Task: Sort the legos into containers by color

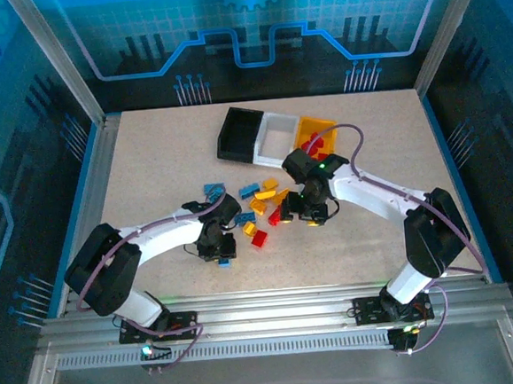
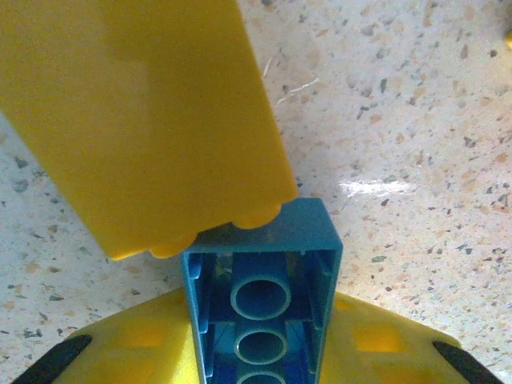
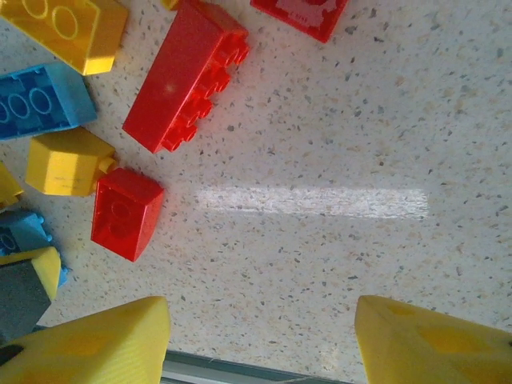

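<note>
The blue brick (image 2: 260,248) shows its hollow, tubed underside, cut off at the bottom edge. The left pincer (image 2: 240,280) clamps it; the right pincer (image 3: 260,320) gapes, empty.

The top external camera is looking down from above and behind the arms (image 1: 167,237), taking in the whole table (image 1: 148,165). Both wrist cameras are facing downward, very close to it, each framing part of the legos (image 1: 259,202) the overhead view is showing mid-table.
</note>
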